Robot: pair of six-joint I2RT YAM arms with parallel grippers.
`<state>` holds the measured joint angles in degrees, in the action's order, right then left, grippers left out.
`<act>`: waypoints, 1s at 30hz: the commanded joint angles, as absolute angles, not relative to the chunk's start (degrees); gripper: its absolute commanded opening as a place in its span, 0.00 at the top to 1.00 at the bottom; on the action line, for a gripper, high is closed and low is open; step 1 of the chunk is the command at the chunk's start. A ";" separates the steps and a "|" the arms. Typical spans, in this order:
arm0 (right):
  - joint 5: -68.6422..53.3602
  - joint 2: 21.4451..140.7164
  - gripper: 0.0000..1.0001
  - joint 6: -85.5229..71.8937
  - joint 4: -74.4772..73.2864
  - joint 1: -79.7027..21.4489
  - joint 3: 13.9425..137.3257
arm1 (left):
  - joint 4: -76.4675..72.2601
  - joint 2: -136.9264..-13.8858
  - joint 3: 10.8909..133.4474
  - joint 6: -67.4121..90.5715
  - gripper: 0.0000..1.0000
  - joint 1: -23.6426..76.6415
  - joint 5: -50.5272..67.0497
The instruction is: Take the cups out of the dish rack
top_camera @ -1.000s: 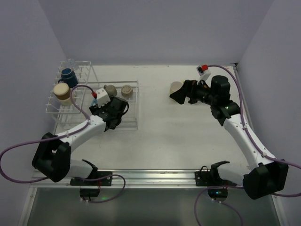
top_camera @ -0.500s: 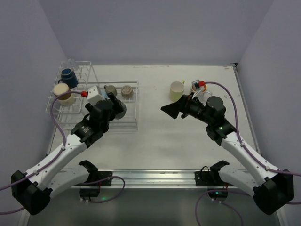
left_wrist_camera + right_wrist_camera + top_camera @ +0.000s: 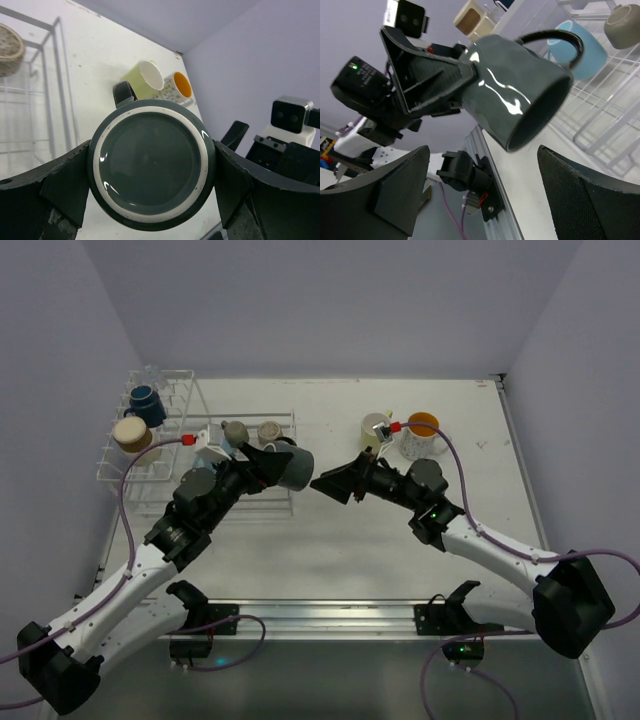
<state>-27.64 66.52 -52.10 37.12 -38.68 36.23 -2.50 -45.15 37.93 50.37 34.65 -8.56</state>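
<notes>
One white thin-wire dish rack (image 3: 165,415), left edge; eight cups: one navy mug (image 3: 145,400), one cream mug (image 3: 130,434), one light blue cup (image 3: 590,55), two small grey-brown cups (image 3: 236,431) (image 3: 270,430), one glossy dark green mug (image 3: 291,468), one pale yellow-green cup (image 3: 376,428), one white orange-lined cup (image 3: 422,436); two white-and-black robot arms (image 3: 150,552) (image 3: 485,542)

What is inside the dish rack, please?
It holds a navy cup, a cream cup, two grey-brown cups and a light blue cup; the left arm hides part of the dish rack.
</notes>
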 commanded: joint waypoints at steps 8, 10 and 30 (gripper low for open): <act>-28.83 70.22 0.31 -58.44 55.79 -39.99 38.76 | -26.53 -45.44 34.54 62.13 0.89 34.98 5.27; -29.44 72.15 0.33 -60.99 60.28 -40.25 38.67 | -28.73 -46.14 34.10 63.28 0.89 35.07 6.15; -22.88 63.64 1.00 -46.34 29.71 -40.43 43.67 | 5.83 -43.43 49.83 39.74 0.00 35.95 -4.55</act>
<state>-29.34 68.31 -56.38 46.92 -41.06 39.31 -5.52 -46.65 44.47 50.72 36.12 1.37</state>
